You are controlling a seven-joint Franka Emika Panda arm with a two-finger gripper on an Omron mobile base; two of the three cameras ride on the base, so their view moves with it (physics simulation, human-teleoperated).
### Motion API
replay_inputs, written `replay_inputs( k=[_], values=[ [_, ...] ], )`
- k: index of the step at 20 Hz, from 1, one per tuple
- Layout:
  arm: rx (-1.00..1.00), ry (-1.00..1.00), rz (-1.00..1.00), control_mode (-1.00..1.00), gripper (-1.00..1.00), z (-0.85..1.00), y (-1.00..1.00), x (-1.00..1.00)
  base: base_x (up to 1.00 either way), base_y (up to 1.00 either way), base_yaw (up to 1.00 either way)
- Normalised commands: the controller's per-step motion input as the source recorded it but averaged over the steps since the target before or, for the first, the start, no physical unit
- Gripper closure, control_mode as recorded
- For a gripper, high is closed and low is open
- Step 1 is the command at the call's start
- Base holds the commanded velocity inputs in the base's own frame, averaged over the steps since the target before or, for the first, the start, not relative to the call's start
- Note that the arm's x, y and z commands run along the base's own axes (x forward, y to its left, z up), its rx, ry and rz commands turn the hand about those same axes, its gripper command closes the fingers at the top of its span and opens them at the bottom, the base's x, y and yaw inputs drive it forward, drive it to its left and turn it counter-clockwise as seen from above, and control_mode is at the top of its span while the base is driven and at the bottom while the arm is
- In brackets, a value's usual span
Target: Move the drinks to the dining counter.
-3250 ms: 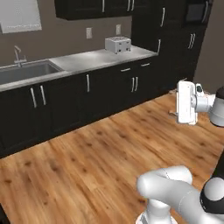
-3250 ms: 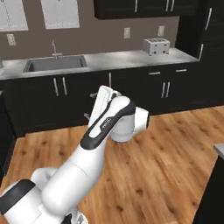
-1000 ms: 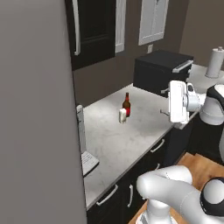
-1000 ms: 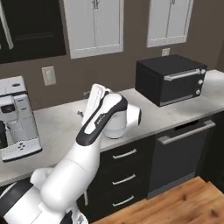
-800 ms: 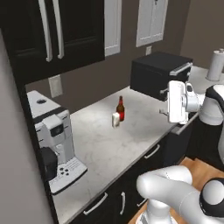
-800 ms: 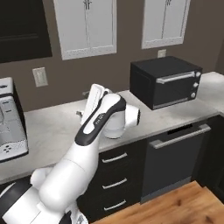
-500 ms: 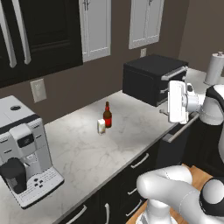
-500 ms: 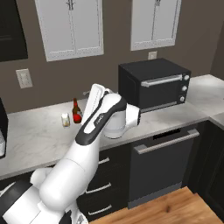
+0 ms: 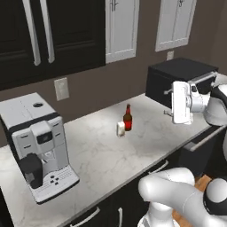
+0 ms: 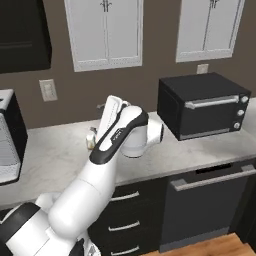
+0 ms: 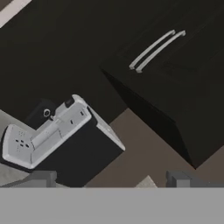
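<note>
Marbled pale worktop (image 9: 102, 150) runs across the middle of the left base view, and you read it left to right like this. At the left edge stands a white coffee machine (image 9: 37, 150), its dark spout at the front. Behind it, on the brown wall, a pale wall socket (image 9: 61, 88). Near the centre of the frame you have two of the drinks: the small whitish glass (image 9: 120, 128) and, just beside it on its right, the taller red bottle (image 9: 127, 118), upright, both on the worktop well apart from the coffee machine. To the right, a black toaster oven (image 9: 177, 80) sits at the back of the worktop. The arm's white hand hangs in front of it at the right edge of the frame, raised above the worktop and clear of both drinks.

In the right base view, you see the coffee machine cut by the left edge, the socket above it, then the arm's forearm across the centre; the glass (image 10: 91, 136) peeks out at its left side with a sliver of the bottle behind, mostly hidden. The toaster oven (image 10: 202, 105) fills the right of centre, with a dark dishwasher front (image 10: 207, 210) below the worktop.

In the hand view, rolled over, the coffee machine (image 11: 48, 131) lies at lower left and dark cabinet doors (image 11: 175, 65) at upper right. The gripper (image 11: 111, 177) has its two tips (image 11: 41, 177) spread wide at the bottom edge, nothing between them
</note>
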Motion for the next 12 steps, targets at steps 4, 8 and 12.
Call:
replay_inputs(
  k=[4,8,12],
  values=[
    [0.0,0.0,0.0,1.0,-1.0,0.0,0.0,0.0,0.59,0.12,0.46],
    [0.0,0.0,0.0,1.0,-1.0,0.0,0.0,0.0,0.76,0.0,0.46],
    [0.0,0.0,0.0,1.0,-1.0,0.0,0.0,0.0,0.61,-0.18,0.46]
  ],
)
